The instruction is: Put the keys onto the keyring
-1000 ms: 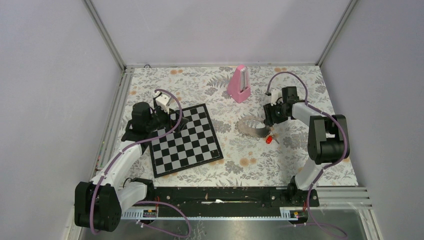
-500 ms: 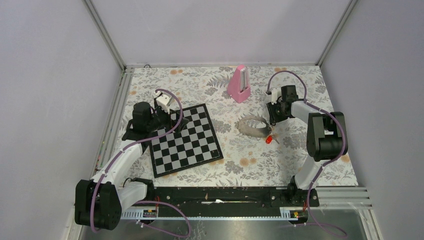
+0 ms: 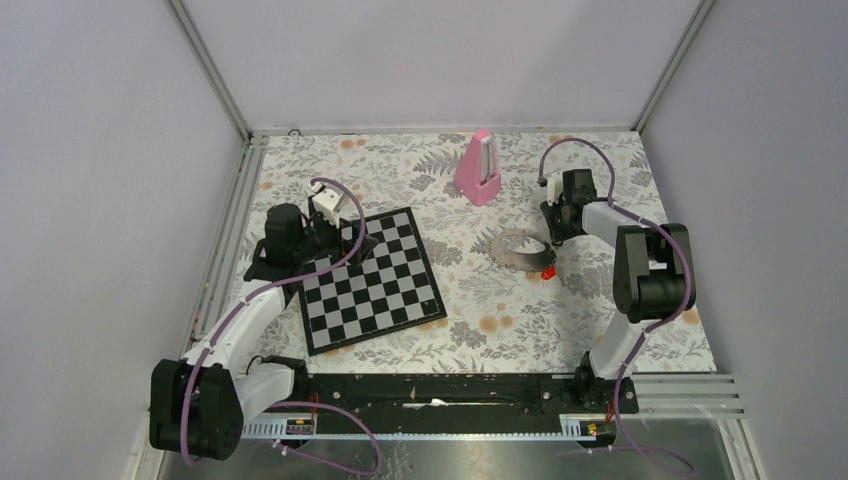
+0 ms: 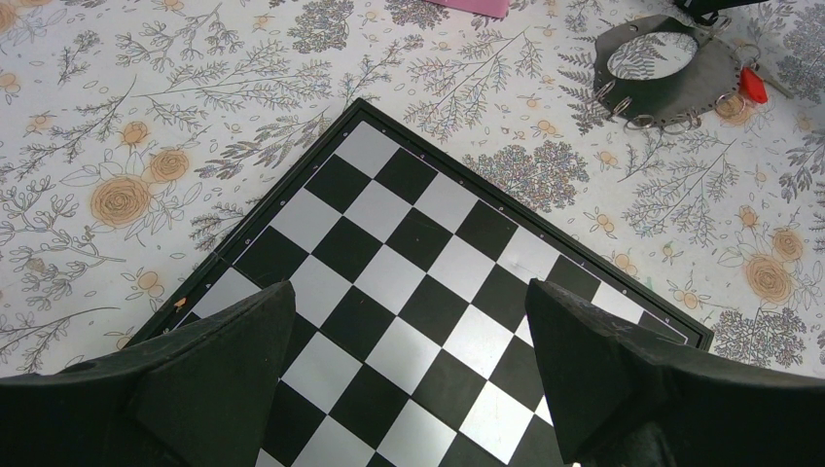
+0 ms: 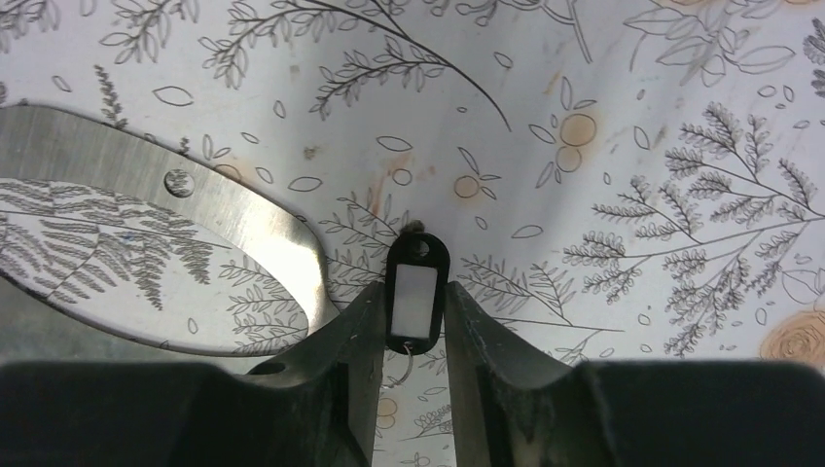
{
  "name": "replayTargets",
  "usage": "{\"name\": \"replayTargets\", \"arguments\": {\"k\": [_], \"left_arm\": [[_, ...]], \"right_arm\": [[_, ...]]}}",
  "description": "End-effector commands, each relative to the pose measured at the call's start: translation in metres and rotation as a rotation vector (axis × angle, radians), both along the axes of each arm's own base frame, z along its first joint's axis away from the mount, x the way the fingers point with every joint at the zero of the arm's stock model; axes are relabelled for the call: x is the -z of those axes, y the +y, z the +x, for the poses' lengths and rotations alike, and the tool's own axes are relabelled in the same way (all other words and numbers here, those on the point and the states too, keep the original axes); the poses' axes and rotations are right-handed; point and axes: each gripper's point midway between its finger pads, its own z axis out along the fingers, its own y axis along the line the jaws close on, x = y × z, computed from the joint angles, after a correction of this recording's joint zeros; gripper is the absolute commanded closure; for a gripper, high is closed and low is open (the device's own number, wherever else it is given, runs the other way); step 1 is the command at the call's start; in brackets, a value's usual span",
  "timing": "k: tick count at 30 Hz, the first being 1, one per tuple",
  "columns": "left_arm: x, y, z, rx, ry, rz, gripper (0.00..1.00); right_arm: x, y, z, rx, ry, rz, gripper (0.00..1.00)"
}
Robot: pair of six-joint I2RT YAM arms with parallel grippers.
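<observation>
The keyring (image 3: pixel 518 250), a shiny greyish band loop, lies flat on the floral cloth right of centre; its curved band (image 5: pixel 224 209) also fills the left of the right wrist view. A red key (image 3: pixel 548 272) lies at its right edge, and the left wrist view shows the red key (image 4: pixel 750 83) next to the keyring (image 4: pixel 705 78). My right gripper (image 5: pixel 415 292) is shut on a dark key (image 5: pixel 416 302), a small black tag with a white window and a thin wire ring. My left gripper (image 4: pixel 409 292) hangs open over the chessboard (image 4: pixel 428 243), holding nothing.
A tall pink metronome (image 3: pixel 480 168) stands behind the keyring. The chessboard (image 3: pixel 370 280) lies left of centre under the left arm. Several small wire rings (image 4: pixel 642 122) hang off the keyring's band. Frame rails border the cloth.
My right gripper has closed onto the dark key. The keyring and the red key have slid a little to the right and away. The left arm has stayed still.
</observation>
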Motion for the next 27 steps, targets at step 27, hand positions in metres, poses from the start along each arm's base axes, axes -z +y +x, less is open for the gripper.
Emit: {"name": "replayTargets", "arguments": {"k": [27], "left_arm": [[-0.031,0.004,0.017,-0.03,-0.082,0.005,0.01]], "right_arm": [[-0.072,-0.048,0.02,0.179,-0.195,-0.013,0.31]]}}
